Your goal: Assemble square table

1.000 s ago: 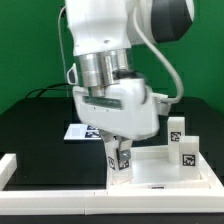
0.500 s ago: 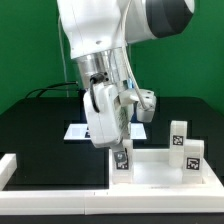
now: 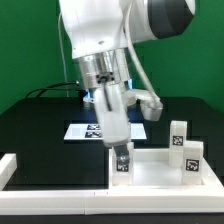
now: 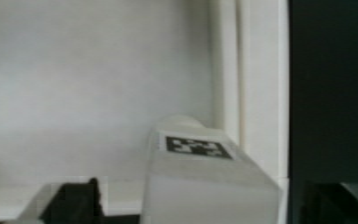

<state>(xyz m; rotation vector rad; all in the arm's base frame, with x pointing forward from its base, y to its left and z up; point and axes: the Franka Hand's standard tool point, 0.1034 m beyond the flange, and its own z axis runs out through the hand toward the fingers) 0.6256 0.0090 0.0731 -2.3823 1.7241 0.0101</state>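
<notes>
While the arm reaches down over the near edge of the black counter (image 3: 30,125), its gripper (image 3: 122,150) sits directly above a short white leg (image 3: 122,163) that stands upright on the square table top (image 3: 160,172). In the exterior view the leg, bearing a black-white tag on its face, stands at the corner of the top at about 9 o'clock from the top's middle, and the gripper's fingers come down around its upper end. The wrist view shows the same leg (image 4: 208,165) rising between the two dark fingertips (image 4: 73,200), which stand on either side of it with a gap on each side, so the jaws are spread apart and not pressing on the leg as far as that picture shows. Behind the leg in the wrist view lies the pale surface of the top (image 4: 87,90) with its raised rim (image 4: 256,60) running alongside, and dark counter beyond the rim. Two more legs stand upright on the right side of the top: one (image 3: 177,133) at about 1 o'clock from the top's middle, and another (image 3: 190,156) just beside it, at about 3 o'clock. The marker board (image 3: 85,131) lies flat on the counter behind the gripper, at about 11 o'clock from the held-over leg. A long white border rail (image 3: 55,190) runs along the counter's near edge.
</notes>
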